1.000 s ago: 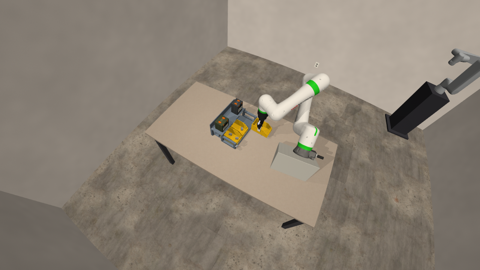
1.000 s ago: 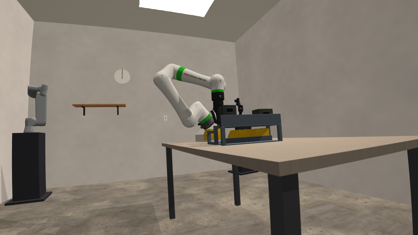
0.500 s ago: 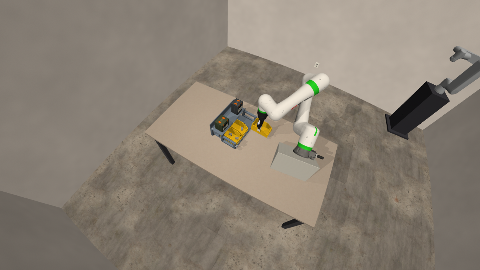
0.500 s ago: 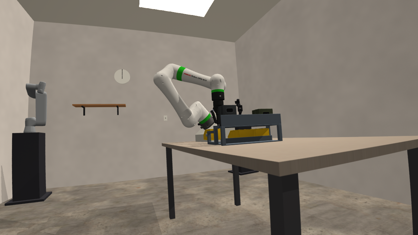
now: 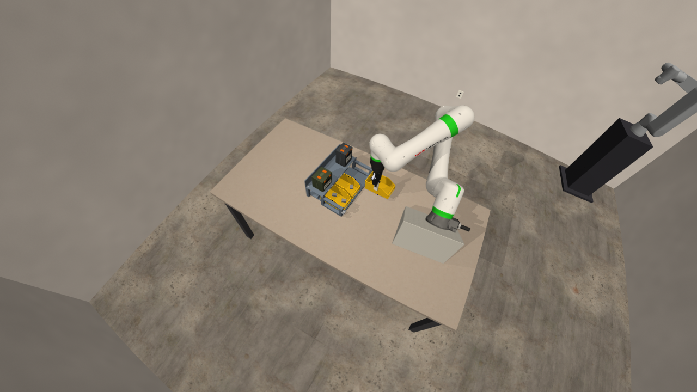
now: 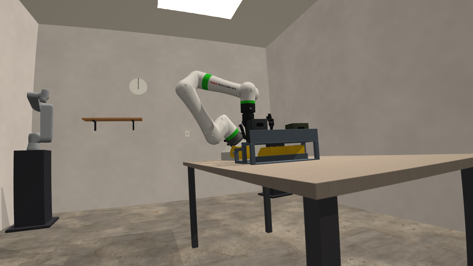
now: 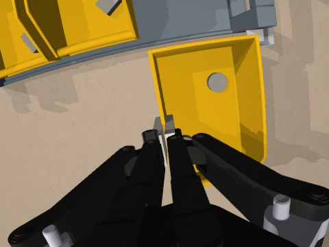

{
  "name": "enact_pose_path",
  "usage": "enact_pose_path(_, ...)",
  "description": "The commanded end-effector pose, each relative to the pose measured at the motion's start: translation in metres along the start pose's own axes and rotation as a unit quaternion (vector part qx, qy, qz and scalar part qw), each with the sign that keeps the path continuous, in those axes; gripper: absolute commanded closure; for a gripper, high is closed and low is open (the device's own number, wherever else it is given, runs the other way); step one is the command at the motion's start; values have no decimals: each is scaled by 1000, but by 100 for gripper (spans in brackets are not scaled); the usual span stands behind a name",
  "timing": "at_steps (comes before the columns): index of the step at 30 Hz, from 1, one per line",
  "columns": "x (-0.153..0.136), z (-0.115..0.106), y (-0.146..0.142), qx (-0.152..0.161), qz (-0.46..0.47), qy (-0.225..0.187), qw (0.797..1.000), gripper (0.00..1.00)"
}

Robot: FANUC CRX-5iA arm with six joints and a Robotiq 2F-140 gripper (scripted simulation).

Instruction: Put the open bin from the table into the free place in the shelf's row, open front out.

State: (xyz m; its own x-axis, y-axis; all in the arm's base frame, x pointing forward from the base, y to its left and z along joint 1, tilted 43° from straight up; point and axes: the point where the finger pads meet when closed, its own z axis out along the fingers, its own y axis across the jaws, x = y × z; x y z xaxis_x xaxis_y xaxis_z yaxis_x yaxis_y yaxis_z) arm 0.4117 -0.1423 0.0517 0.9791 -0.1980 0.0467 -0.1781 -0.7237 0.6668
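While the black two-finger claw (image 5: pixel 375 187) (image 6: pixel 245 139) (image 7: pixel 166 127) pinched one long wall of the open yellow plastic bin (image 5: pixel 387 186) (image 6: pixel 234 151) (image 7: pixel 192 86) — basically shut — the bin's long axis pointed shelfward, beside the blue-grey metal shelf (image 5: pixel 309 179) (image 6: pixel 282 135) (image 7: pixel 185 17).

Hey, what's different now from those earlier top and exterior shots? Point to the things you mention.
The white arm's wrist (image 5: pixel 380 142) (image 6: pixel 247 89) has shifted slightly toward the shelf (image 5: pixel 336 212) (image 6: pixel 283 135) (image 7: pixel 192 15); the grey arm (image 5: pixel 674 107) (image 6: pixel 46 122) has risen a little. The gripper (image 5: pixel 375 188) (image 6: pixel 245 140) (image 7: pixel 166 127) is now shut on the table bin's (image 5: pixel 387 187) (image 6: pixel 234 152) (image 7: pixel 219 113) wall; when it closed, I can't tell. That bin hasn't visibly moved.
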Motion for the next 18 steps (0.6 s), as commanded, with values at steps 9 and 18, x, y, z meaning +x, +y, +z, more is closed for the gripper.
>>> enact_pose_path(9,2,-1,0,0,0,-17,1000,100)
enact_pose_path(18,2,-1,0,0,0,-17,1000,100)
